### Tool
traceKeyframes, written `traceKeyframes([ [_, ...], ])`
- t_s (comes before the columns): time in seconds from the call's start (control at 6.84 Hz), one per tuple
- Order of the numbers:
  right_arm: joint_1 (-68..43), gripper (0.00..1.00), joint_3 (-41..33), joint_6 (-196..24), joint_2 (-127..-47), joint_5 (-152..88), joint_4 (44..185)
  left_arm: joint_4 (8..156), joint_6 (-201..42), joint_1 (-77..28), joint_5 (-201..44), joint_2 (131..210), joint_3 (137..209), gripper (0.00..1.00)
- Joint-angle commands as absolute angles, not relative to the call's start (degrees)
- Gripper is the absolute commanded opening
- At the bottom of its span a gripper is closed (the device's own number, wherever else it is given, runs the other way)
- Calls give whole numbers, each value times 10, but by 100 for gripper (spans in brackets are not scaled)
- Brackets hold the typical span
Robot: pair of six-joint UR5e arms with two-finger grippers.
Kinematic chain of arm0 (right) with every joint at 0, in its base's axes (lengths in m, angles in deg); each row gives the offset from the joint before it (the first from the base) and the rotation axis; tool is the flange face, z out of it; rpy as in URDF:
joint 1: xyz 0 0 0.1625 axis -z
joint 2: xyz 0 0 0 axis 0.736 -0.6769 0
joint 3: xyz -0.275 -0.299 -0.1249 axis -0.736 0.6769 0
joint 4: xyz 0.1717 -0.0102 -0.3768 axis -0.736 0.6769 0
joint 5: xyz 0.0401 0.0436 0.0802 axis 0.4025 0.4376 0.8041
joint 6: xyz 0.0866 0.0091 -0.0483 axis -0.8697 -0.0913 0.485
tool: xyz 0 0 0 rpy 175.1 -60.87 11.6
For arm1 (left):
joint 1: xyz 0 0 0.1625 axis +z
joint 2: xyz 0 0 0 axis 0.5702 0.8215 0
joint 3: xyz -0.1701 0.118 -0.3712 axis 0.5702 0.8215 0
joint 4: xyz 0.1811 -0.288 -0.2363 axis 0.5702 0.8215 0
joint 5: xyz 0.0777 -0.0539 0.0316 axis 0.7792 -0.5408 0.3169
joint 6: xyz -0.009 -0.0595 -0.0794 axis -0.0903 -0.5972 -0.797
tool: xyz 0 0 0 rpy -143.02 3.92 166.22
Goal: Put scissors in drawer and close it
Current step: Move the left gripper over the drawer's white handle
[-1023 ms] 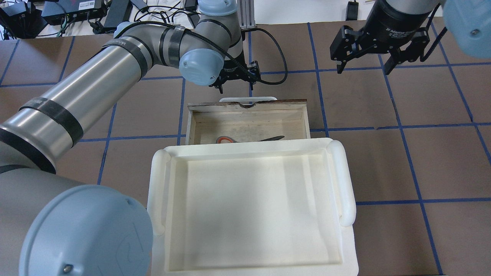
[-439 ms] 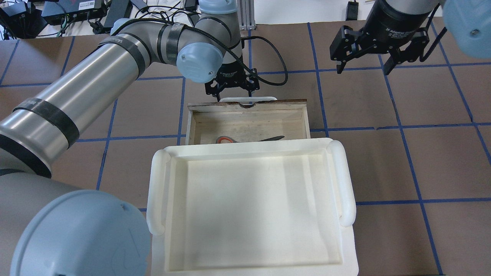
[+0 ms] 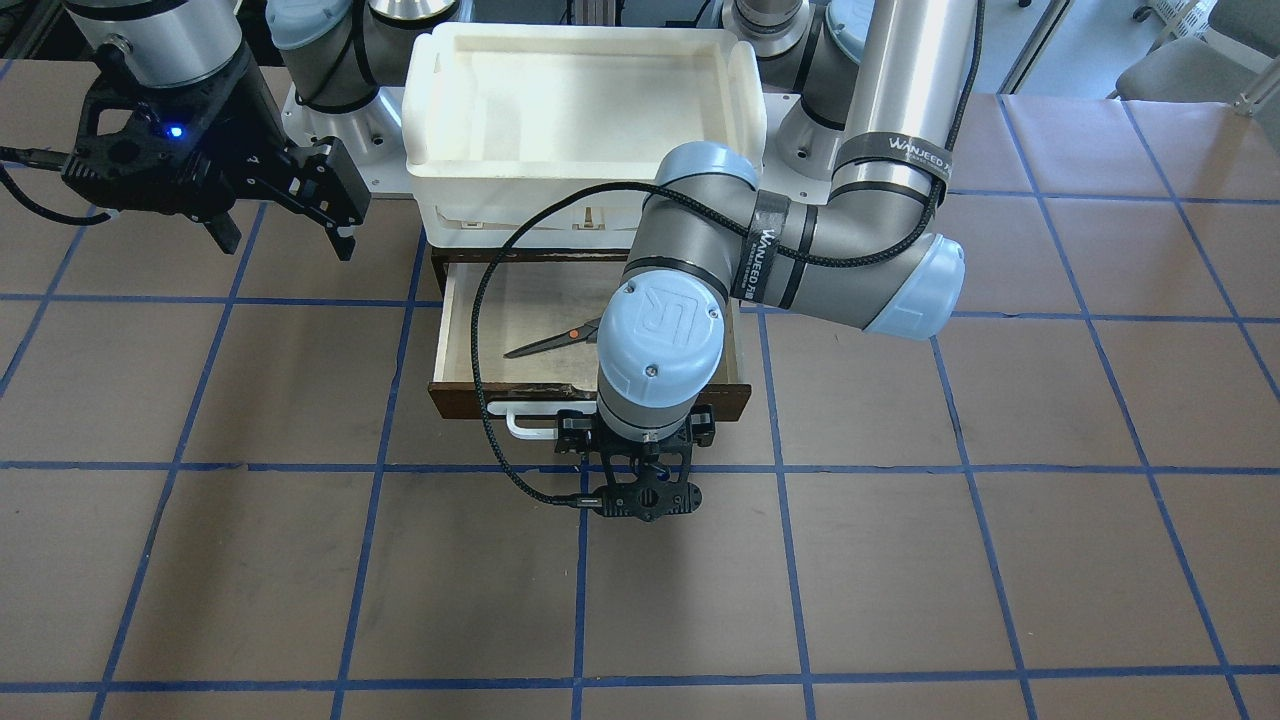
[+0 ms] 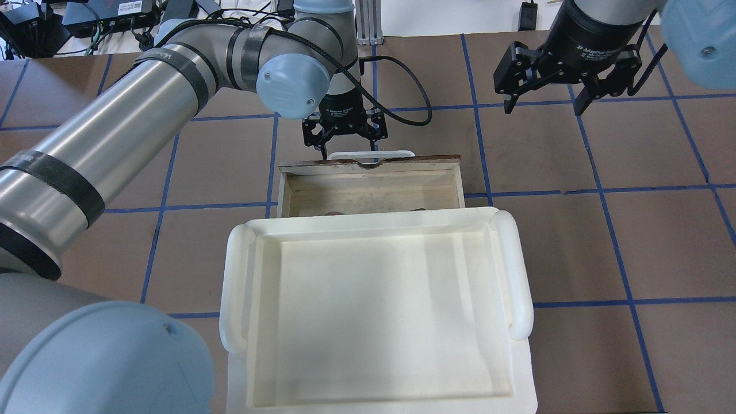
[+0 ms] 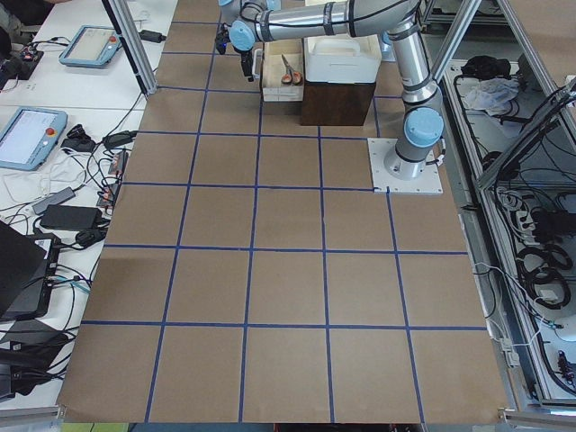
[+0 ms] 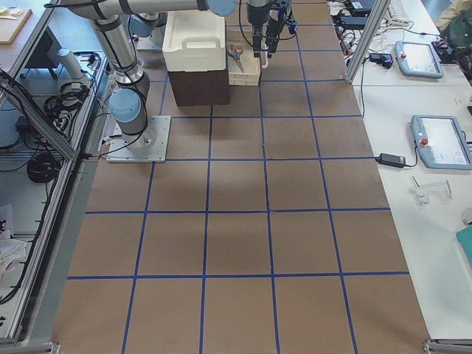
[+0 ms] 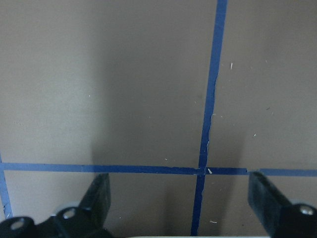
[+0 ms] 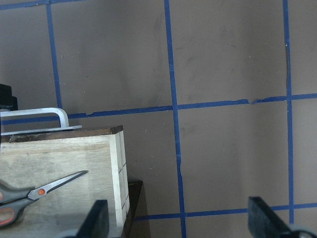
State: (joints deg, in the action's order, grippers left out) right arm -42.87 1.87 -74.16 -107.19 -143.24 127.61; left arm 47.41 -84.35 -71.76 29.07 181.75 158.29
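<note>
**Plywood drawer (image 3: 446,340) partly out, scissors inside, both grippers empty**

Dark-bladed scissors (image 3: 553,341) are seen flat on the drawer's pale floor, with the tips pointed toward the robot's right. The orange pivot dot shows in the front-facing view. The handle loops are hidden there behind the left arm's wrist. In the overhead view the scissors are almost wholly covered by the rim of the white plastic tray (image 4: 368,221), which sits above the drawer. The drawer is pulled out from under that tray, and its dark brown front faces away from the robot.

The left gripper (image 4: 347,142) is held just outside the drawer front, pointing down beside the white bar handle (image 4: 371,154). Its fingers (image 7: 97,197) are spread wide with nothing between them. Bare brown table paper (image 7: 148,99) and blue tape lines are seen in the gap. Contact with the handle cannot be told. The scissors lie behind those fingers, inside the drawer, and are separated from them by the drawer front.

The right gripper (image 4: 545,99) is held above the table, well apart from the drawer on the robot's right. Its fingers (image 8: 97,218) are also spread and hold nothing. In the right wrist view the scissors are seen at the lower left, clear of both fingers.
</note>
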Motion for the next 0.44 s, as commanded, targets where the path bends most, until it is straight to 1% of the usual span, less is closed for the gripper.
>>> traceKeyframes([
  [0.0,-429,100,13,-742,-1073,-1432,1279,496,-844,-718,283,1813,1583,100],
  [0.29,-429,100,13,-742,-1073,-1432,1279,528,-844,-718,283,1812,1584,100],
])
